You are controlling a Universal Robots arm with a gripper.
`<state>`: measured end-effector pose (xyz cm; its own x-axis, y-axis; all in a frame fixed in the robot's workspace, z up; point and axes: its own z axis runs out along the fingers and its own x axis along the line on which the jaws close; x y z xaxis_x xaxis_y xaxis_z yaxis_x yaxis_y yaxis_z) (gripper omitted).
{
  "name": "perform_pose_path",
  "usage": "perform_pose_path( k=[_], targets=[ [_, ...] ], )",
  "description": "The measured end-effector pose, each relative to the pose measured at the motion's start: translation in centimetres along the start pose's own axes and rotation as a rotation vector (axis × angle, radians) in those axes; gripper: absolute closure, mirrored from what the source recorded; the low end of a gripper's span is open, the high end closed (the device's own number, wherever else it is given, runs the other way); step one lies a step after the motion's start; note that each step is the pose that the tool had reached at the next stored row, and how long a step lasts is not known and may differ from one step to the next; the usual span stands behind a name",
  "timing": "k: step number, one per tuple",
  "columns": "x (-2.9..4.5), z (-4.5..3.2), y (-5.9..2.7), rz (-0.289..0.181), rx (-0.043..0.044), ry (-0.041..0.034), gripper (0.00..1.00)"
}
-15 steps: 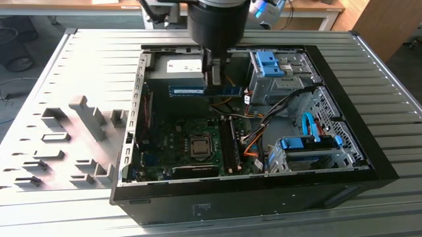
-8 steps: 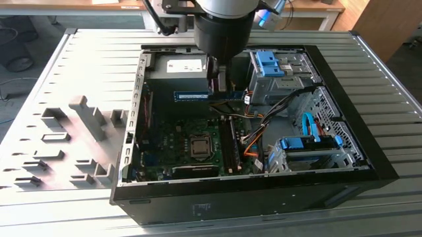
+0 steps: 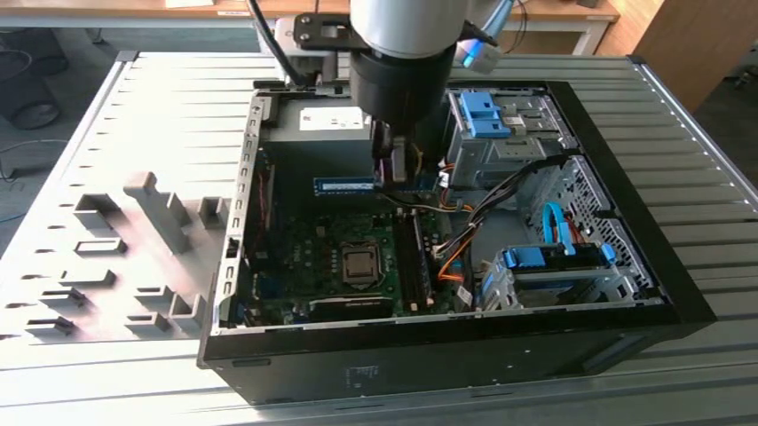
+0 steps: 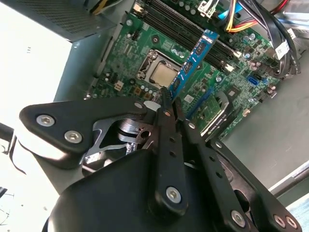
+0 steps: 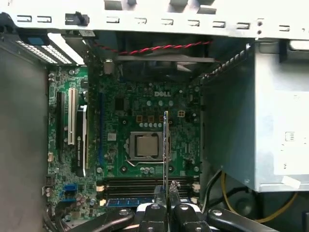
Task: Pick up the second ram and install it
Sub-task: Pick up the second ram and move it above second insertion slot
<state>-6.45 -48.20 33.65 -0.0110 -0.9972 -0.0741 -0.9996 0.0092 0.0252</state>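
tool (image 4: 170,102) pinches second ram (image 4: 193,60), label unreadable, above motherboard (image 4: 135,53).

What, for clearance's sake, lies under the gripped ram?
Under the second ram, held by the gripper, lies green motherboard beside the CPU socket; the gripper hides its clamped middle.

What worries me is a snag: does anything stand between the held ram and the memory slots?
Nothing visible does. The hand is shut on the second ram above the motherboard. Nothing lies across the memory slots, and the cables run beside them, to the exterior view's right.
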Motion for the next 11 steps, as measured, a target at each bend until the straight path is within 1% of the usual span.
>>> perform_pose_path(
  k=[5,11],
  targets=[
    [0.70,0.83,-0.03,0.000,0.0000,0.0000,0.86],
    [1.11,1.70,-0.05,0.000,0.0000,0.0000,0.86]
  ],
)
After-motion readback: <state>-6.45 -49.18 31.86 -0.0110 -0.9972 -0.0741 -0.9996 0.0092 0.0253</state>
